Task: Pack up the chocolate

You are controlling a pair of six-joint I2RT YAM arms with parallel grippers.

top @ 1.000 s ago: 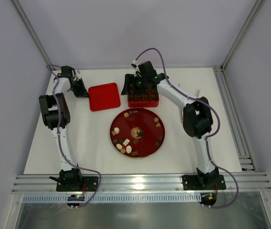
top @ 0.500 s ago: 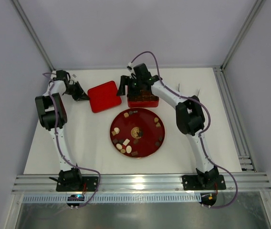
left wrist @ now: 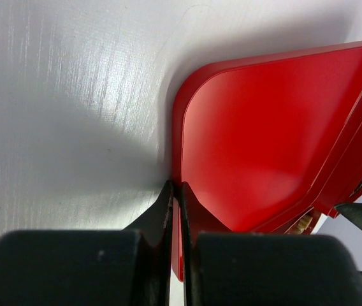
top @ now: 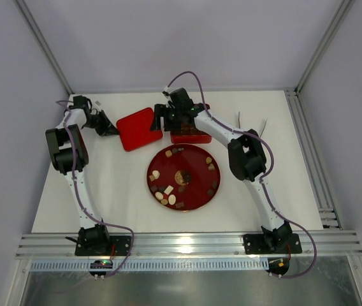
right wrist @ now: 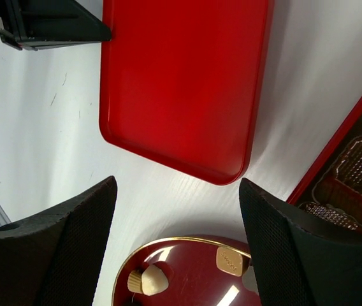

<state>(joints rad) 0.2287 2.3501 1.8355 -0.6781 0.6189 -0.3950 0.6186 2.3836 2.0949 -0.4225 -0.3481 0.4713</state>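
Observation:
Several chocolate pieces, dark brown, light brown and cream, lie on the round red plate. A flat red lid lies at the back, left of a red box with a brown moulded tray. My left gripper is shut on the lid's left rim; in the left wrist view the fingers pinch the lid. My right gripper is open and empty, above the gap between lid and box. In the right wrist view it hangs over the table between the lid and the plate, where a light brown square and a cream piece show.
The box's tray pockets show at the right edge of the right wrist view. My left gripper shows at that view's top left. Metal rails run along the table's right side and front.
My right gripper has moved left from above the box toward the lid. My left gripper has turned a little, and the lid has turned with it.

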